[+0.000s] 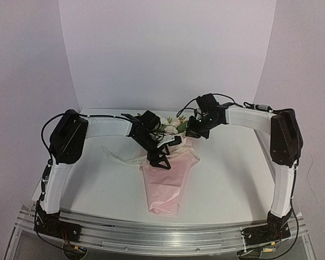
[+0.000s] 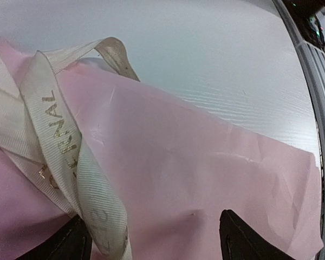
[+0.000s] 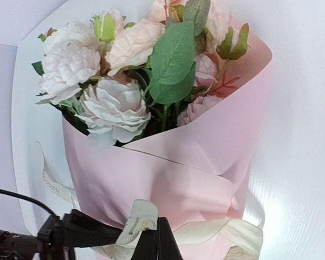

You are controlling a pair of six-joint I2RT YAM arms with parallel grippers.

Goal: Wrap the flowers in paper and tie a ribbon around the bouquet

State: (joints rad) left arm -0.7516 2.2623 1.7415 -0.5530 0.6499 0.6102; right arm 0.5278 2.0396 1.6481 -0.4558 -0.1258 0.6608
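The bouquet [image 1: 166, 187] lies mid-table, its blooms pointing to the back. In the right wrist view the pink and white flowers [image 3: 114, 103] top a cone of pink paper [image 3: 200, 157]. The cream ribbon [image 3: 233, 230] crosses the cone's lower part. My right gripper [image 3: 158, 242] is shut on a ribbon end that sticks up above its tips. My left gripper [image 2: 154, 245] hovers open over the paper [image 2: 206, 162], with the lettered ribbon [image 2: 59, 135] looping down beside its left finger [image 2: 70, 244]. From above, the left gripper [image 1: 160, 157] sits on the cone's left and the right gripper [image 1: 194, 131] by the blooms.
A loose ribbon tail [image 1: 122, 158] trails left across the white table [image 1: 233, 179]. An aluminium rail [image 1: 162, 234] runs along the near edge, also seen in the left wrist view as a rail [image 2: 320, 108]. White backdrop walls enclose the back and sides.
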